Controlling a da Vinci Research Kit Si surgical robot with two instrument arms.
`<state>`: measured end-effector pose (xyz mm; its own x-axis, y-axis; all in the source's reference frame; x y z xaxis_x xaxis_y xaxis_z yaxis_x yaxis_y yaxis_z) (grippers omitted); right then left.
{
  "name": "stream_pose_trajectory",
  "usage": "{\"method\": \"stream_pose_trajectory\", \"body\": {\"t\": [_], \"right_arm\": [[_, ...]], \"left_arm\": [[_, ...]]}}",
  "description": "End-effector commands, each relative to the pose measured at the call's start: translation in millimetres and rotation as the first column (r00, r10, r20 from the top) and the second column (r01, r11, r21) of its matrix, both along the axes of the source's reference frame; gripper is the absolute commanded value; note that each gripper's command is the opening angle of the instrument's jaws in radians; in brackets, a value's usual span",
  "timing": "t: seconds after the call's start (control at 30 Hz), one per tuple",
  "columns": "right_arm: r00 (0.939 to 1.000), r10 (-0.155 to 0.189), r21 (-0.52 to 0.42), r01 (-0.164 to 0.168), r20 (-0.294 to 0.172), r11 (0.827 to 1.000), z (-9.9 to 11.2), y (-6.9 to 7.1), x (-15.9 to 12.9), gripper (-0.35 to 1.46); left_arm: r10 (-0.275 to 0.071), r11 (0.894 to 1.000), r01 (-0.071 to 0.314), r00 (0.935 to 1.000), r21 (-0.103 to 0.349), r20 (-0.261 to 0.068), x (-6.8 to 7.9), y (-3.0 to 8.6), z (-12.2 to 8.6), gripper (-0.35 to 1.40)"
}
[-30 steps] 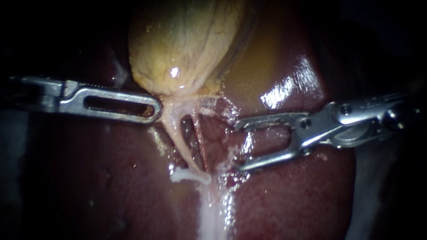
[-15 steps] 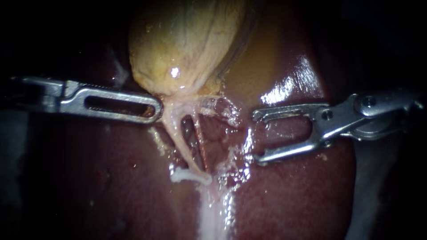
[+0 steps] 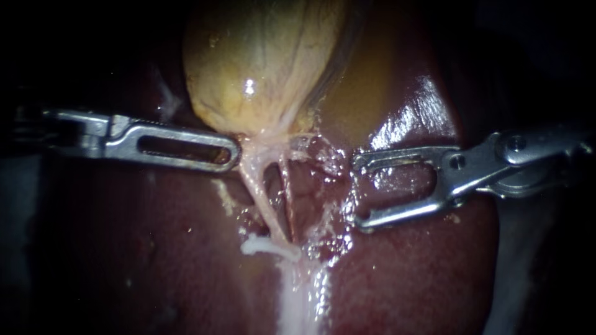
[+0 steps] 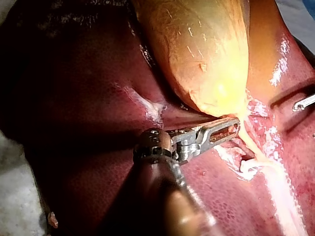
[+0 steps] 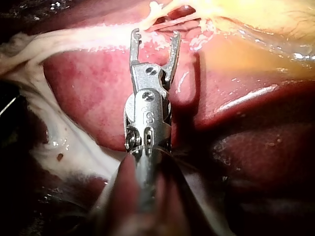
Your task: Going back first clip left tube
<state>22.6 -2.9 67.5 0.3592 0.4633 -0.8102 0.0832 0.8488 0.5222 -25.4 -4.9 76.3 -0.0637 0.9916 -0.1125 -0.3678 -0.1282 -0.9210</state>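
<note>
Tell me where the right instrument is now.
Endoscope view: the right instrument enters from the right, its tip over the liver, just right of the tubes below the gallbladder, opposite the left instrument.

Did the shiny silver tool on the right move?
Yes. The silver right tool pulled back rightward, away from the thin pale tubes on the dark red liver.

Surgical bench lab, liver [image 3: 155,248] and gallbladder [image 3: 261,62] lying on pale surface [image 4: 15,196], left instrument [image 3: 233,154], right instrument [image 3: 359,192]
</note>
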Motion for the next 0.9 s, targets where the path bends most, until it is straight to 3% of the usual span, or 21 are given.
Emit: {"method": "stream_pose_trajectory", "body": {"t": [0.03,0.43,0.9], "right_arm": [[1.0000,0.000,0.000,0.000,0.000,1.000,0.0,0.0,0.0,0.49],[1.0000,-0.001,0.000,0.001,0.000,1.000,0.0,-0.1,-0.1,0.49],[1.0000,-0.001,0.000,0.001,0.000,1.000,0.0,-0.1,-0.1,0.49]], "left_arm": [[0.003,1.000,-0.003,1.0000,0.001,-0.001,-0.2,-0.1,0.2,-0.35],[0.017,1.000,-0.017,0.9998,0.002,-0.003,-1.9,-0.2,1.3,-0.35],[0.020,1.000,-0.020,0.9998,0.003,-0.002,-2.0,-0.3,1.4,-0.35]]}}
